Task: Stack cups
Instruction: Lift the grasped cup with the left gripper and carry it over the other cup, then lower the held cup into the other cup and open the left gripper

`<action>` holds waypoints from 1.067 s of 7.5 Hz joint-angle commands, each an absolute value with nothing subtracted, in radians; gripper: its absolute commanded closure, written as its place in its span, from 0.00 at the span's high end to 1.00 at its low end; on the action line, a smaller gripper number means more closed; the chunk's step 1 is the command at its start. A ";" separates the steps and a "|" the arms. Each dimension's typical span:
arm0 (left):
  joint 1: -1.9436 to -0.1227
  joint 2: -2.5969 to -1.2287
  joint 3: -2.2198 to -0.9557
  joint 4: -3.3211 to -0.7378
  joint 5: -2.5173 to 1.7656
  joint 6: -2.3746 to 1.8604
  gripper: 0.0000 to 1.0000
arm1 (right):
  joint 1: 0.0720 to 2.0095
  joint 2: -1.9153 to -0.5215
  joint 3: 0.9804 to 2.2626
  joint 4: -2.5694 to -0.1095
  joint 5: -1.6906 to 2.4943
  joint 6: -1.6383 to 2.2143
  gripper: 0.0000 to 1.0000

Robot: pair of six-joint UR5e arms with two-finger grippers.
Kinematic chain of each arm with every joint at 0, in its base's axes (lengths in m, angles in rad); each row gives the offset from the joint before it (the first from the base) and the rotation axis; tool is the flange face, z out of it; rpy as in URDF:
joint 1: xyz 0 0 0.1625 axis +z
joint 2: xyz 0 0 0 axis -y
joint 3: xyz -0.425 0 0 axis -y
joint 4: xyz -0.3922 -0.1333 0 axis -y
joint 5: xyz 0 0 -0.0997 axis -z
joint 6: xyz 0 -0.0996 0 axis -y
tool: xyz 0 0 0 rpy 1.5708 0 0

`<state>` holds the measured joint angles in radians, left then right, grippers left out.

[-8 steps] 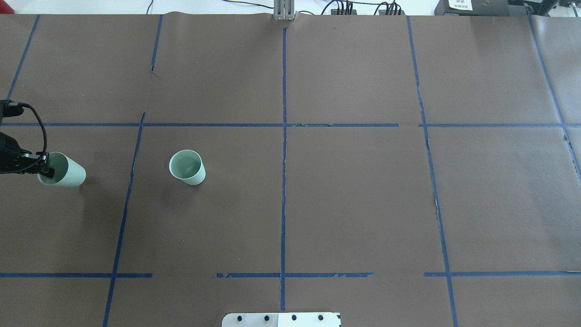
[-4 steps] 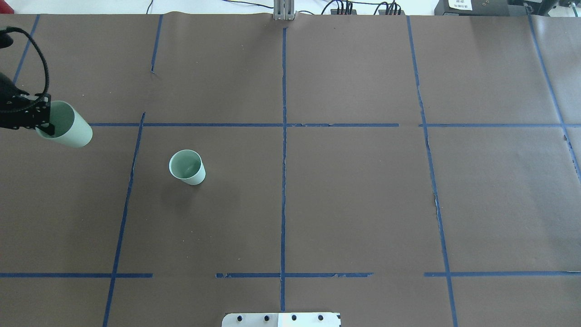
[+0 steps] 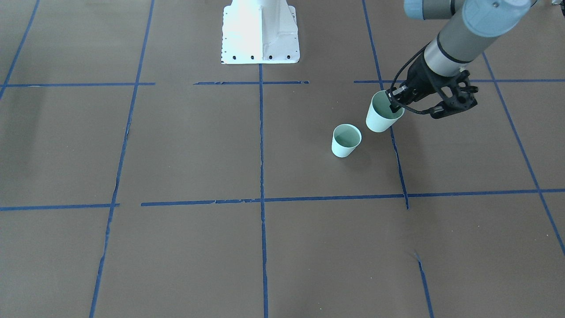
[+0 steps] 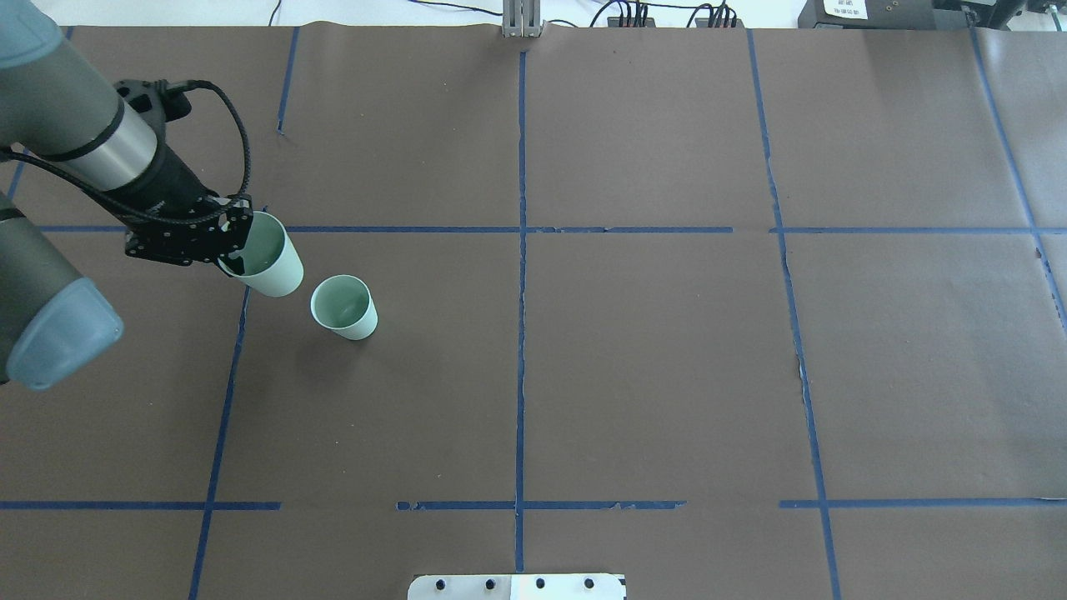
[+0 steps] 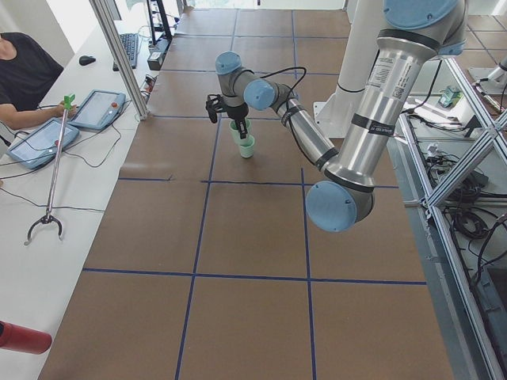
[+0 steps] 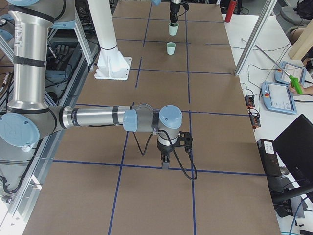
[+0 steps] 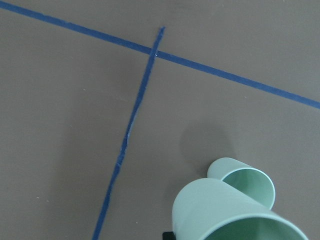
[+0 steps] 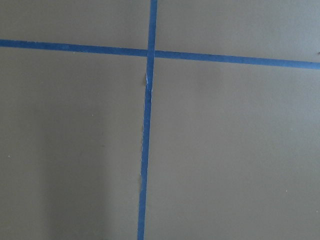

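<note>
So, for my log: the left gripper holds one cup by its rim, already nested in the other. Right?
Not nested: the left gripper holds one cup by its rim, beside the other cup and apart from it, as the overhead exterior view shows.

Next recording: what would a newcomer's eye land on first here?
The left gripper pinching the held cup by its rim, tilted, close beside but apart from the standing cup on the table's left half. The right gripper hangs well above the table, far from both cups.

Left wrist view's bottom edge cuts off the held cup (image 7: 212, 207).
</note>
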<state>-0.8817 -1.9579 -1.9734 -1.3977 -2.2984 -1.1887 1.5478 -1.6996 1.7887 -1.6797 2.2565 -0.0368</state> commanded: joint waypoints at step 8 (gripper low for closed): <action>-0.807 -1.993 -1.813 -1.584 -2.293 -1.236 0.00 | 1.548 -1.700 1.789 -1.680 2.256 -0.037 1.00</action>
<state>-0.8101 -1.9875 -1.8377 -1.5583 -2.2934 -1.2365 1.5478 -1.6997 1.7886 -1.6797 2.2565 -0.0368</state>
